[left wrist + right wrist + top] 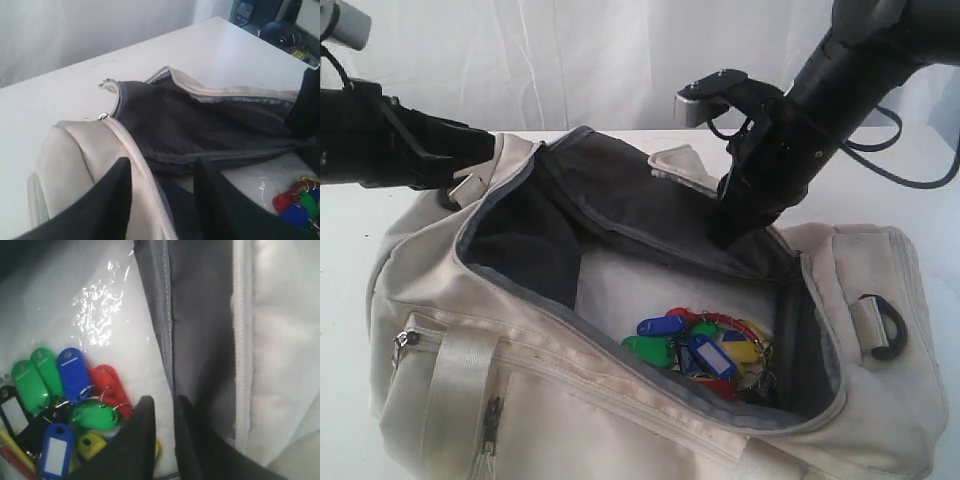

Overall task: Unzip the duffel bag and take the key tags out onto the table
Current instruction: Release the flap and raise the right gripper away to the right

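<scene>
No legible text, brand, number or sign in any view. We note white label windows on the key tags (pixel 65 410), just beside the right gripper (pixel 164 402): they look blank. Faint marks on the table (pixel 210 45), well beyond the left gripper (pixel 162 167), are unreadable.

From my feed I see the large cream fabric duffel bag (pixel 620 420) sitting on the wide flat white table (pixel 345 300). Its main zipper is undone, its mouth gapes and its dark grey lining is on show. On its pale floor, toward the right end, lies the bunch of small plastic key tags (pixel 705 350) (green, blue, red, yellow and black, on metal rings), heaped together inside the bag.
</scene>
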`<state>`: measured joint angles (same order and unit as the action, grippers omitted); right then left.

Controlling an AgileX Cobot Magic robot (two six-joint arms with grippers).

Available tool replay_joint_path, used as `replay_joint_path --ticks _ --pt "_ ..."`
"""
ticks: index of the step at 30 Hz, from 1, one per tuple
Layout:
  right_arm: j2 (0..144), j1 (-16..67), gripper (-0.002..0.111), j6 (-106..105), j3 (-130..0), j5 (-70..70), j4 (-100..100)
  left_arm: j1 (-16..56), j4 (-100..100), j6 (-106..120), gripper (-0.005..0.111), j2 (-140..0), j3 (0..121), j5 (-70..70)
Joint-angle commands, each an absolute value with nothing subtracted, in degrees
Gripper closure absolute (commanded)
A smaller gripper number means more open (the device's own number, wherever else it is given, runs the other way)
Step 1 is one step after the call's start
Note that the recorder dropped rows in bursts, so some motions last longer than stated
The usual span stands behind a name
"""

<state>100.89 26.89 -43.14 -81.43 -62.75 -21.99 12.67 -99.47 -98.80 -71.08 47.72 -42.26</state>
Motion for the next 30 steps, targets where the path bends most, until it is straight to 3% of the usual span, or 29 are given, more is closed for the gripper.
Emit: replay_joint_path --ticks 1,7,19,25,30 --pt "102.62 26.93 0.095 -42.31 -81.1 -60.61 -16.8 12.74 -99.95 -98.93 0.061 -65.85 47.47 -41.93" --pt "102.87 26.82 0.095 -19.73 -81.1 -48.35 9.9 12.74 -99.95 -100.84 0.061 -54.42 47.47 -41.93" --pt "102.85 25.23 0.095 13.56 -81.21 -27.91 24.04 12.74 -99.95 -106.62 0.061 -37.55 47.47 -40.31" --pt "101.93 22.71 0.095 17.14 -81.21 -31.63 24.19 12.74 -99.95 -106.53 0.061 -33.84 47.47 -39.94" --pt "95.8 22.71 0.095 8.28 -81.21 -37.8 24.19 12.74 -99.95 -106.43 0.061 -32.23 47.47 -38.86"
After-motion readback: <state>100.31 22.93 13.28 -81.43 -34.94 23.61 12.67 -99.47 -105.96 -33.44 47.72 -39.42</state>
